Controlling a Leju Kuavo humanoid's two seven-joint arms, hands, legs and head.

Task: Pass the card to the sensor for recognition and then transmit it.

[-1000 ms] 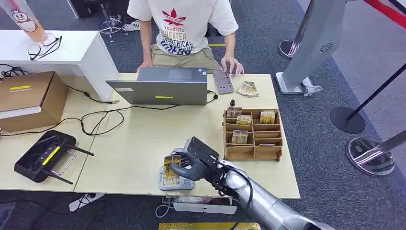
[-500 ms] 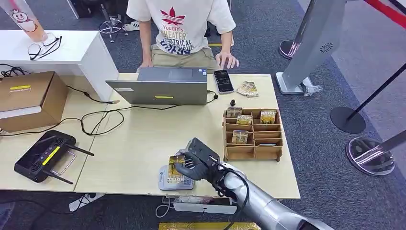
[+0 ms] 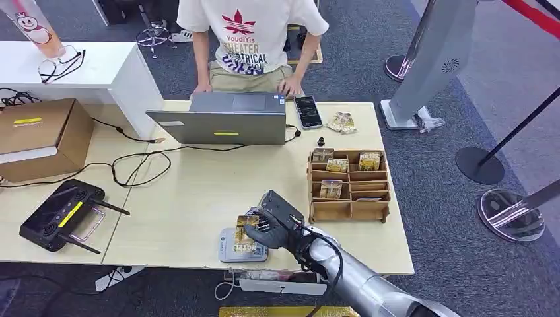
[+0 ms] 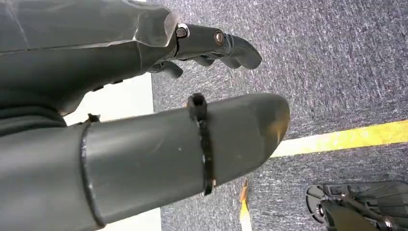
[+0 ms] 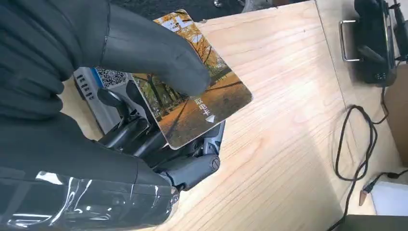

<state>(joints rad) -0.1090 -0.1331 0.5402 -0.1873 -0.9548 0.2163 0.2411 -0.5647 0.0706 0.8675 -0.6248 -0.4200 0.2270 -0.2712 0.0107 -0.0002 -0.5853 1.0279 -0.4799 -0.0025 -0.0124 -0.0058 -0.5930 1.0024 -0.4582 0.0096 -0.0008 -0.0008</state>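
The right hand (image 3: 272, 224) is pinching the card (image 3: 247, 232) just above the grey sensor (image 3: 242, 248) at the surface's (image 3: 191, 191) near edge; I'd be keeping it flat and steady over the reader. The right wrist view is revealing the thumb pressing the card's printed face, while the left hand (image 4: 211, 45) is hanging empty, fingers loosely curled.
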